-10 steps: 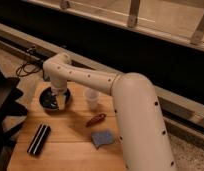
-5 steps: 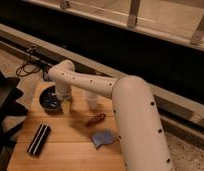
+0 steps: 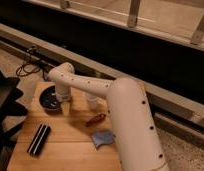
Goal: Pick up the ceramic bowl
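Observation:
The ceramic bowl is dark, glossy, shallow and round, and sits on the wooden table near its far left corner. My gripper hangs down from the white arm at the bowl's right rim, partly covering that side of the bowl. Whether it touches the bowl is not clear. A small translucent plastic cup stands just right of the gripper.
A reddish-brown oblong item lies in the middle of the table. A blue cloth lies nearer, by the arm. A black flat bar lies at the front left. Cables lie on the floor behind; a dark chair stands at the left.
The gripper has shifted slightly right and down, from over the bowl to its right rim. More of the bowl's left side shows now. The other items have not moved.

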Robot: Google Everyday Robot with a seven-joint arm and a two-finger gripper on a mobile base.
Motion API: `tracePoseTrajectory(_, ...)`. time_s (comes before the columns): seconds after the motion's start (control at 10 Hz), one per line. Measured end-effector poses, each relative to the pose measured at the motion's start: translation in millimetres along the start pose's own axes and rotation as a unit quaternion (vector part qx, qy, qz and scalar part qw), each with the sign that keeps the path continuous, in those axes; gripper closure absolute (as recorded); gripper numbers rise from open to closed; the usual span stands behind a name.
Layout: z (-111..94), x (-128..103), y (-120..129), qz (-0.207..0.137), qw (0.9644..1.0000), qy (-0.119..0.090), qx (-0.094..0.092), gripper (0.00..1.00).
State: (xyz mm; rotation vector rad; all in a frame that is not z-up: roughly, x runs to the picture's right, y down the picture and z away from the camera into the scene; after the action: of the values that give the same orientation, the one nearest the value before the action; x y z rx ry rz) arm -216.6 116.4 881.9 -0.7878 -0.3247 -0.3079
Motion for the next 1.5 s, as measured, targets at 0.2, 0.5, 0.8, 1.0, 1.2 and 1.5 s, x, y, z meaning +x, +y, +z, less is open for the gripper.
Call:
tracePoseTrajectory(0.2,25.2,1.4,0.3,0.015,0.9995,-0.029,-0.002,0.29)
tracePoseTrajectory(0.5,32.2,-0.9,0.9,0.018,0.999,-0.04,-0.003,0.47)
tracePoseTrajectory(0.8,25.6,0.7,-2.1,0.022,0.9989,-0.042,0.0,0.83)
tracePoseTrajectory(1.0,23.1,-1.3,0.1,0.019,0.999,-0.041,-0.002,0.96)
tracePoseTrajectory(1.2,21.8,-1.4,1.7,0.018,0.999,-0.041,-0.004,0.96)
tracePoseTrajectory(1.5,20.6,-0.7,3.6,0.017,0.999,-0.04,-0.006,0.96)
